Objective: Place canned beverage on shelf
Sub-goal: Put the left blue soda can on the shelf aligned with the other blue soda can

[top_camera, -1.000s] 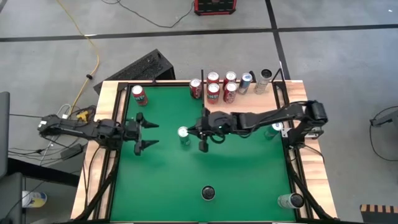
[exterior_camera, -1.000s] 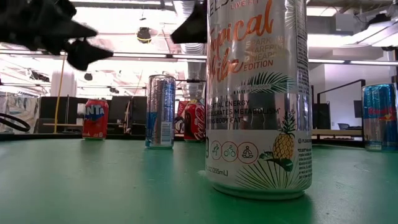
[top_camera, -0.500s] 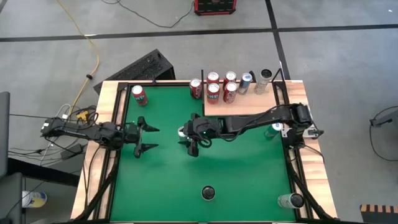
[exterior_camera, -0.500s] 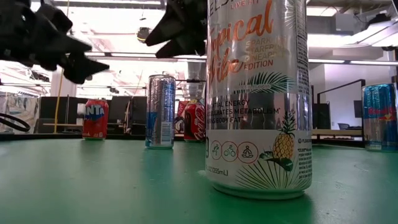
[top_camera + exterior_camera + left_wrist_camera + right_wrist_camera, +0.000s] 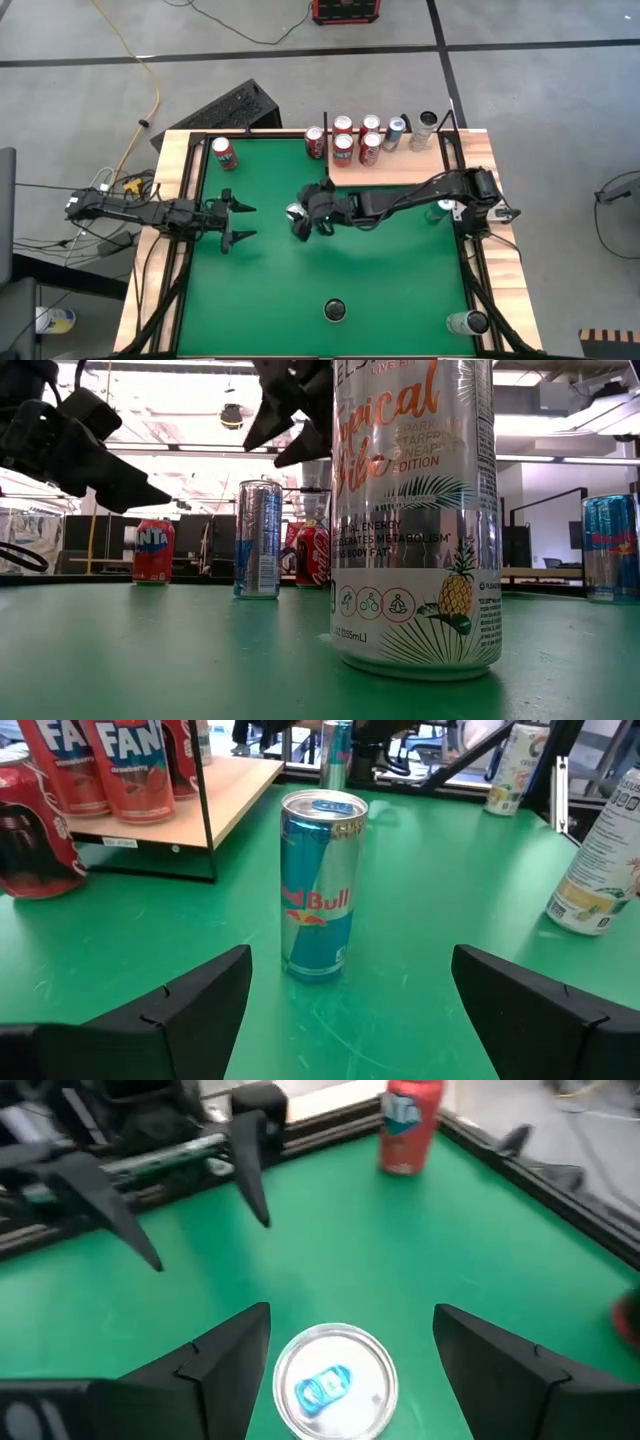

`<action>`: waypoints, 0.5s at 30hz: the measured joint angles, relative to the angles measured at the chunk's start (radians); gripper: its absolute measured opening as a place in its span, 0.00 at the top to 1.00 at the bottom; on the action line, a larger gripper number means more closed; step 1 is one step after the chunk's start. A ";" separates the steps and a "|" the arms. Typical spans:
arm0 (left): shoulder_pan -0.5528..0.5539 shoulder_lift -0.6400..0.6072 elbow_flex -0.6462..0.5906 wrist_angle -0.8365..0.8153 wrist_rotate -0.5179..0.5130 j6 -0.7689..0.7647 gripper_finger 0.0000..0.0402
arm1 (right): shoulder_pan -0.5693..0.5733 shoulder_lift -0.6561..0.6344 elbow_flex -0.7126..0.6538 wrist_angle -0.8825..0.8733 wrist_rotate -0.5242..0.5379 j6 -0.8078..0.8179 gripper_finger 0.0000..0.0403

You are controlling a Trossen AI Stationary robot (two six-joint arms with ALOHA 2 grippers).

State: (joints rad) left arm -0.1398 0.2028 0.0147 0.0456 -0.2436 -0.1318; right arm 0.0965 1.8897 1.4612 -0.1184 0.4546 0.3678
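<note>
Our right tool [image 5: 303, 222] hangs with its dark tapered fingers spread wide to either side of the slim blue-and-silver can [image 5: 295, 213], released and not gripping it; the can stands upright mid-surface [image 5: 390, 280] on smooth green felt. Our left tool [image 5: 236, 222] waits open nearby, and the pale wood-grain shelf [image 5: 400, 168] carries glossy red cans [image 5: 343, 140].

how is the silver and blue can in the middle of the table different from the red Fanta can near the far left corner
The silver-blue can is slim, with blue and silver panels; the red Fanta can looks wider and is red all over. The silver-blue can stands mid-table with the right gripper open just above it; the Fanta can stands alone by the wooden rail, far from either gripper. Both stand upright on the green surface, not on the shelf.
</note>
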 joint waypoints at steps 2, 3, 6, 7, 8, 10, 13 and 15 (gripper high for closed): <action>0.000 0.000 0.000 0.000 0.000 0.000 0.18 | 0.020 0.011 0.001 0.021 0.061 0.022 0.24; 0.000 0.000 0.000 -0.001 -0.001 0.000 0.18 | 0.030 0.026 0.004 0.050 0.093 0.025 0.24; 0.000 0.001 0.000 -0.002 0.000 0.000 0.18 | 0.059 0.063 -0.002 0.079 0.161 0.028 0.24; 0.000 0.001 0.001 -0.003 0.000 0.000 0.18 | 0.064 0.084 -0.002 0.124 0.169 0.032 0.24; 0.000 0.000 0.001 -0.004 0.001 0.000 0.18 | 0.069 0.098 0.000 0.156 0.176 0.047 0.24; 0.000 0.000 0.002 -0.005 0.001 0.000 0.18 | 0.072 0.108 0.000 0.157 0.198 0.085 0.24; 0.000 0.001 0.002 -0.006 0.001 0.000 0.18 | 0.066 0.126 0.000 0.163 0.203 0.110 0.24; 0.000 0.001 0.002 -0.006 0.001 0.000 0.18 | 0.064 0.131 0.000 0.160 0.211 0.113 0.24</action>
State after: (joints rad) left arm -0.1398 0.2039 0.0166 0.0395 -0.2422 -0.1318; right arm 0.1604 2.0209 1.4612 0.0417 0.6656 0.4812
